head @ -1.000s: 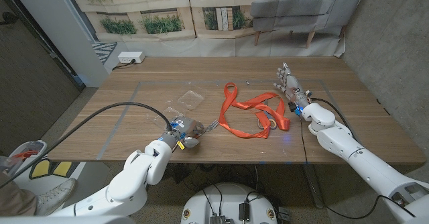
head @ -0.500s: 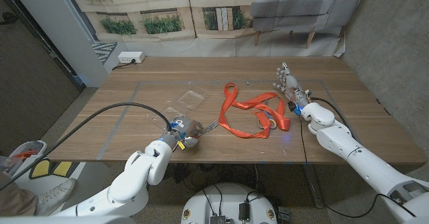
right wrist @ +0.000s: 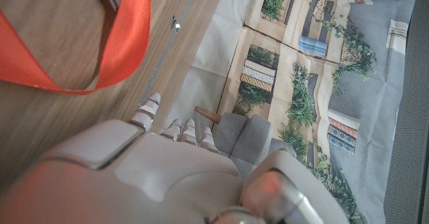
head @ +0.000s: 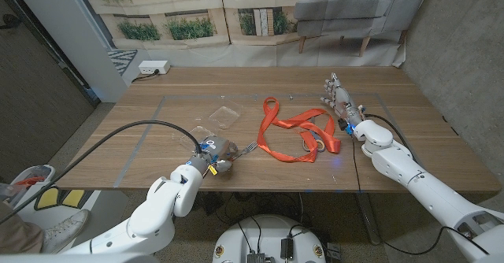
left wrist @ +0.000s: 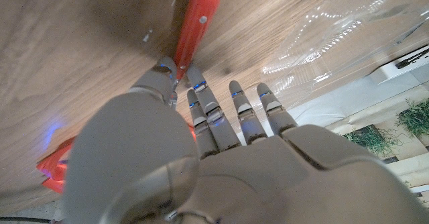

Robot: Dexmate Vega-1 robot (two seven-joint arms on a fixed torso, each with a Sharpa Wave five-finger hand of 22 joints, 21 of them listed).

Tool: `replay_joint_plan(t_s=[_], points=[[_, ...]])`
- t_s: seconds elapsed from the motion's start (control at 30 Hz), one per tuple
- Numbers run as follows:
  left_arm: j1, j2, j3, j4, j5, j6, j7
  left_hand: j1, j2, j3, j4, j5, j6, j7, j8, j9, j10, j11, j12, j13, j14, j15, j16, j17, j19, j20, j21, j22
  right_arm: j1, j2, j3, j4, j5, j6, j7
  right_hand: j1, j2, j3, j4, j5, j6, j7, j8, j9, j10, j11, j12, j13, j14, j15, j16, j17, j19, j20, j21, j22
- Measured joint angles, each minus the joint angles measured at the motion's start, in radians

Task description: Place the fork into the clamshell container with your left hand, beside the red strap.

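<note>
Where the counter (head: pixel 157 129) meets its near edge, the left hand (head: pixel 216 154) grips the fork (head: pixel 249 146), tines toward the red strap (head: pixel 295 133). Farther back lies the clear clamshell container (head: pixel 227 114). The right hand (head: pixel 339 99) stands empty, fingers extended.

Head view high over the table (head: pixel 394 137) — wrist views close, sharing the red strap (head: pixel 295 135).
</note>
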Motion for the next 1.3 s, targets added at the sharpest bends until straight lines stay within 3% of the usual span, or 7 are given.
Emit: replay_joint_plan(t_s=[0.47,1.3], points=[[-0.016,-0.006,0.004,0.012,-0.008,-0.015,0.010,0.048,0.000,-0.008,-0.008,0.009,0.068,0.000,0.016,0.000,0.057,0.000,0.015,0.004,0.031,-0.001,0.006,0.000,0.007,-0.007,0.000,0.000,0.006,0.000,0.000,0.004,0.000,-0.001,0.002,0.000,0.000,0.000,0.000,0.000,0.000,0.000,0.000,0.000,0.000,0.000,0.000,0.000,0.000,0.000,0.000,0.000,0.000,0.000,0.000,0.000],[-0.012,-0.009,-0.013,0.017,-0.071,-0.043,0.083,0.092,0.005,-0.017,-0.008,0.011,0.064,0.004,0.005,0.000,0.077,0.005,0.026,0.016,0.044,0.001,0.008,0.005,0.018,-0.007,0.000,0.000,0.016,0.010,-0.002,0.027,0.004,-0.001,0.007,0.000,0.000,0.000,0.000,0.000,0.000,0.000,0.000,0.000,0.000,0.000,0.000,0.000,0.000,0.000,0.000,0.000,0.000,0.000,0.000,0.000]])
